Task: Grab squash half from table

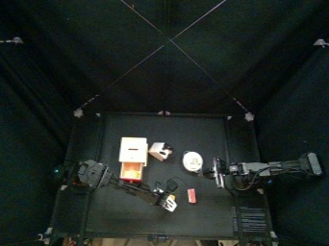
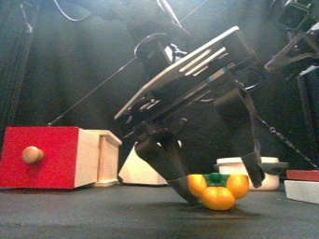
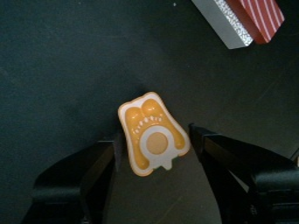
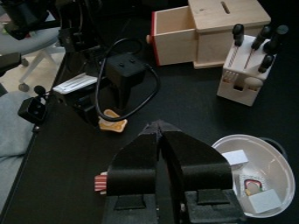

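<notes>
The squash half (image 3: 152, 140) is a pale yellow-orange chunk that lies cut face up on the black table (image 3: 70, 70). My left gripper (image 3: 155, 156) is open and low over it, with one jaw on each side and small gaps between. In the front view the jaws straddle the squash half (image 2: 218, 193). From above, the left gripper (image 1: 167, 200) is near the table's front middle. My right gripper (image 4: 172, 140) is shut and empty, and hovers at the right (image 1: 220, 174) next to the white bowl (image 4: 251, 162).
A wooden box with a red drawer (image 1: 133, 156) and a knife block (image 1: 161, 150) stand behind. A white bowl (image 1: 193, 161) is to the right of the middle. A red-striped block (image 3: 257, 16) lies close by the squash half, also in the top view (image 1: 191, 195).
</notes>
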Robot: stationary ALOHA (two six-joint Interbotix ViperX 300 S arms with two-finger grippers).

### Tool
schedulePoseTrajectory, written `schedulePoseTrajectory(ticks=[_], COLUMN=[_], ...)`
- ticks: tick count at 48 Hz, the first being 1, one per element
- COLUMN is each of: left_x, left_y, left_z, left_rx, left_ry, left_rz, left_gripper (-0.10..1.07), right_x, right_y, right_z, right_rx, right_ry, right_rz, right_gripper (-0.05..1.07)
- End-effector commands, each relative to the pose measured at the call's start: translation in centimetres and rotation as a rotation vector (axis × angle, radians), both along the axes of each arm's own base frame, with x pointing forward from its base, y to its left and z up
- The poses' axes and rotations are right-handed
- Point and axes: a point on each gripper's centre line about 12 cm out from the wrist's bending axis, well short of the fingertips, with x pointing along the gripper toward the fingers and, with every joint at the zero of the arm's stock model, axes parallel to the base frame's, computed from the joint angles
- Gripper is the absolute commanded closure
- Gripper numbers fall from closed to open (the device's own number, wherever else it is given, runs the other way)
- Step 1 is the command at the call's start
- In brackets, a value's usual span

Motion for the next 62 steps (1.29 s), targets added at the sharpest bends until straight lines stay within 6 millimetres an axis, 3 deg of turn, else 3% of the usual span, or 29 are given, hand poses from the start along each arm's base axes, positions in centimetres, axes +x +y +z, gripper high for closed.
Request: schedulePoseTrajectory(ticks=[1, 17, 35, 56, 62], left_x=[0.4, -0.2, -1.1, -1.5, -1.9], left_y=[0.6, 1.0, 2.0, 2.2, 2.3], left_z=[0.3, 0.1, 4.1, 6.2, 5.8], left_rx=[0.004, 0.03, 0.139, 0.155, 0.158], left_ry=[-0.006, 0.043, 0.053, 0.029, 0.05], left_rz=[0.012, 0.018, -0.055, -0.087, -0.084], left_gripper=[0.06, 0.23, 0.24, 0.24, 0.24], right_x=[0.3, 0.3, 0.3, 0.3, 0.3], right_y=[0.1, 0.1, 0.1, 0.1, 0.1], right_z=[0.8, 0.7, 0.9, 0.8, 0.8], right_rx=[-0.002, -0.002, -0.002, -0.002, -0.002], right_ry=[-0.019, -0.017, -0.02, -0.019, -0.019], right_rz=[0.004, 0.004, 0.004, 0.004, 0.004], right_gripper=[1.0, 1.0, 1.0, 1.0, 1.0])
